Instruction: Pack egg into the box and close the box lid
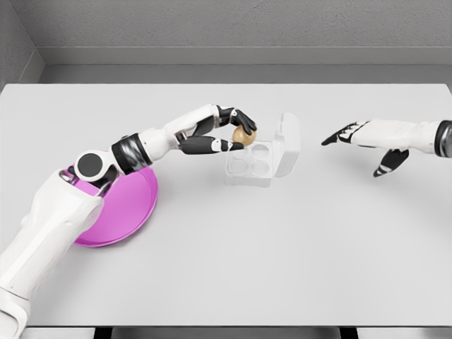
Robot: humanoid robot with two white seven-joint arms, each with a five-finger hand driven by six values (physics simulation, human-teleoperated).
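A brown egg (242,134) is pinched between the black fingers of my left hand (239,132), held just above the left rear corner of the clear egg box (250,164). The box sits mid-table with several round cups showing. Its lid (288,144) stands open, tilted up on the right side. My right hand (359,145) hovers to the right of the box, well apart from it, fingers spread and holding nothing.
A magenta plate (127,205) lies on the white table (282,254) at the left, partly hidden under my left forearm. A grey wall runs behind the table's far edge.
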